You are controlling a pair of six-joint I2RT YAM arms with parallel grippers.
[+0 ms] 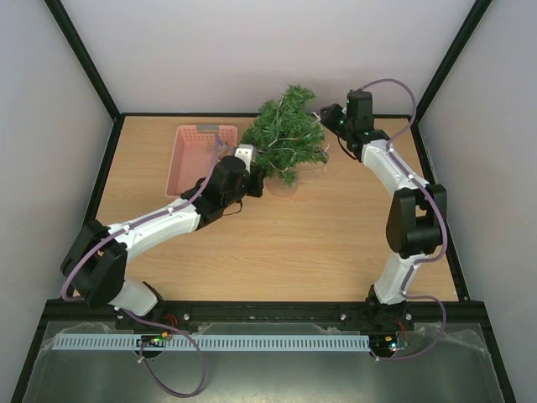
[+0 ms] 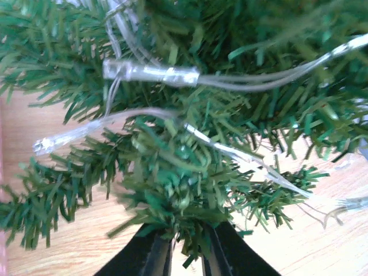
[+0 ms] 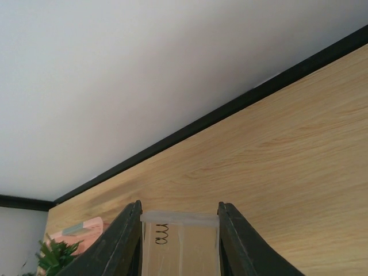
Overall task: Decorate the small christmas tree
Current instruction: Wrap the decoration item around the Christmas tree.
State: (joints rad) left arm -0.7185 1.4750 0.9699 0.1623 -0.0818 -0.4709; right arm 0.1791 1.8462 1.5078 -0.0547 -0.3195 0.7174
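Observation:
The small christmas tree (image 1: 285, 138) stands at the back middle of the table, its dark green branches threaded with a thin pale light string (image 2: 152, 73). My left gripper (image 1: 256, 180) reaches into its lower left side. In the left wrist view the black fingers (image 2: 158, 259) are pinched on a bristly branch tip (image 2: 184, 195). My right gripper (image 1: 325, 116) hovers at the tree's upper right. Its jaws are shut on a clear plastic box (image 3: 179, 241) with a small spring inside. A bit of the tree (image 3: 54, 256) shows at the lower left of the right wrist view.
A pink perforated basket (image 1: 201, 151) sits just left of the tree, next to my left wrist. Black frame rails and pale walls close in the table at the back and sides.

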